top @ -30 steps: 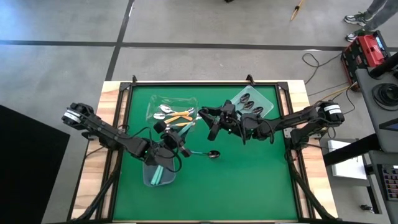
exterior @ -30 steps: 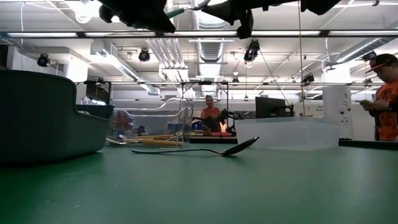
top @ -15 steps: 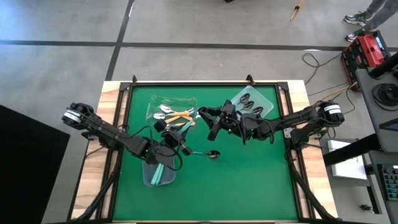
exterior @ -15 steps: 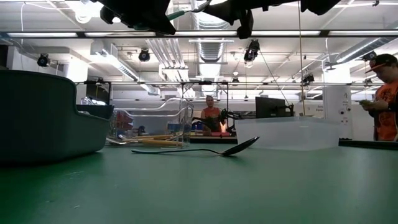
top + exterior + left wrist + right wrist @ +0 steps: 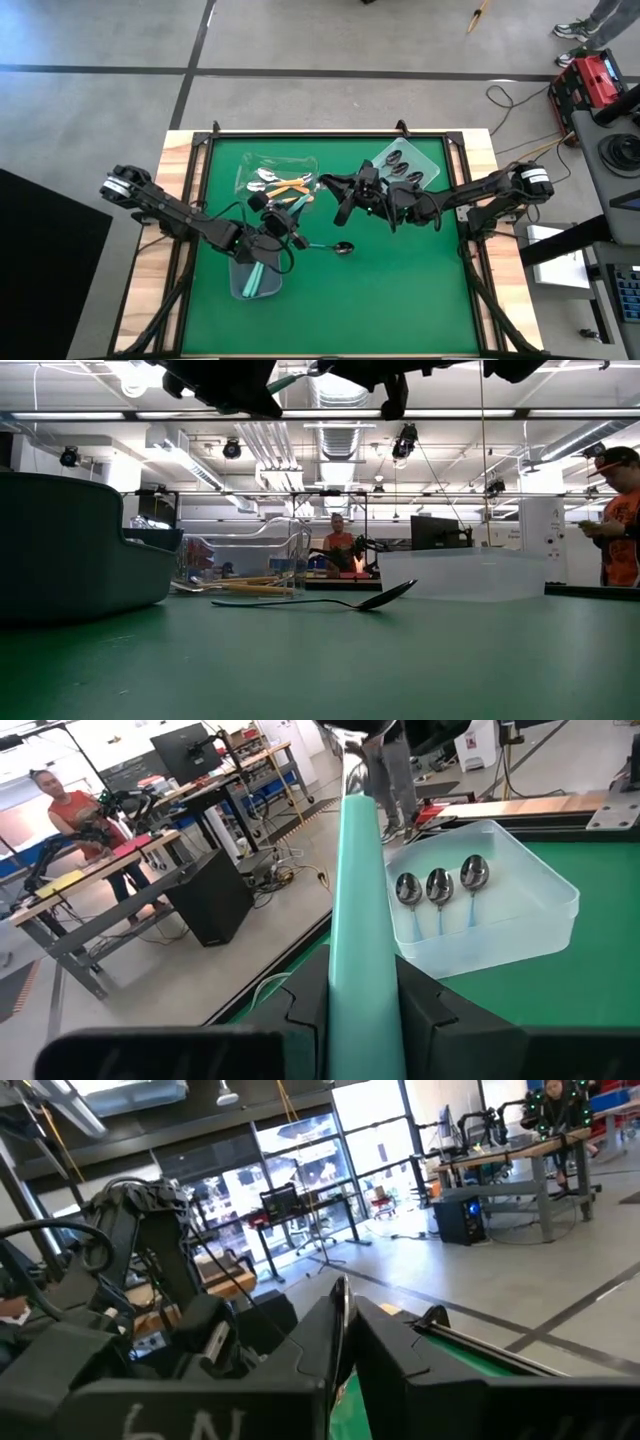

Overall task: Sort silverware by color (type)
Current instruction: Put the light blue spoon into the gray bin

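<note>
Silverware is spread over the green tabletop [image 5: 400, 280] in four places. A clear bin [image 5: 262, 166] at the back holds orange-handled spoons [image 5: 291, 184] mixed with a few others. A second clear bin [image 5: 437, 157] at the back right holds three blue-handled spoons [image 5: 399, 167] lying side by side, bowls up; the left wrist view shows them as well [image 5: 437, 885]. A grey bin [image 5: 240, 283] near the front left contains teal-handled spoons [image 5: 254, 281]. One loose spoon [image 5: 340, 247] lies on the bare tabletop between the arms, its bowl pointing right; the low view shows it [image 5: 385, 596] resting with the bowl tipped up.

The left gripper [image 5: 278, 218] hangs above the tabletop just beside the grey bin, its fingers [image 5: 305, 1010] pinched on a teal handle [image 5: 362, 910] that runs up between them. The right gripper [image 5: 325, 182] reaches toward the edge of the orange-spoon bin, raised off the tabletop; its fingers [image 5: 385, 1340] are drawn together on the thin edge of a metal spoon [image 5: 341, 1320] standing between them.

A person in orange [image 5: 615, 510] stands beyond the tabletop at the right.
</note>
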Robot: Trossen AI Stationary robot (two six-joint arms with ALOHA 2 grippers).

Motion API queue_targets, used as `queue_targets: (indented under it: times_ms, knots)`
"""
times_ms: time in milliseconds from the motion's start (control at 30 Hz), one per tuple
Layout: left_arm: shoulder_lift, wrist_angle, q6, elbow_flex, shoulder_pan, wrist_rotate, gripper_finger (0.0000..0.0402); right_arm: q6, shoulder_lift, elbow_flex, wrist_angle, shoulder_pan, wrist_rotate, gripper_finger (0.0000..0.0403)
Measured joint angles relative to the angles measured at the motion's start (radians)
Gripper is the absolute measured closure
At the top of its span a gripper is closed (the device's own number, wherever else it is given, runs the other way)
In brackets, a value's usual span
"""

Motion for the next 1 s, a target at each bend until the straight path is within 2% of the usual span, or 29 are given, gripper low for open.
queue_targets:
  times_ms: [133, 267, 400, 567, 733, 1000]
  knots:
    - [0.0, 0.002, -0.004, 0.0, -0.001, -0.001, 0.0352, -0.005, 0.0, 0.0, -0.001, 0.0, -0.002, 0.0384]
    - [0.0, 0.015, -0.014, 0.0, -0.001, -0.003, 0.0328, -0.043, 0.0, 0.0, -0.006, 0.0, -0.005, 0.039]
    - [-0.001, 0.014, -0.014, 0.0, -0.005, 0.005, 0.0291, -0.081, 0.0, -0.001, -0.011, 0.003, -0.004, 0.0392]
    - [-0.005, 0.009, -0.015, 0.0, -0.004, 0.096, 0.0231, -0.11, 0.0, -0.002, -0.029, 0.003, -0.005, 0.0393]
    - [-0.035, -0.04, -0.017, 0.0, -0.007, 0.124, 0.0183, -0.118, -0.016, -0.002, -0.108, 0.005, -0.001, 0.0393]
    - [-0.096, -0.104, -0.016, 0.0, -0.006, 0.131, 0.0176, -0.09, -0.02, -0.002, -0.182, 0.016, 0.09, 0.0393]
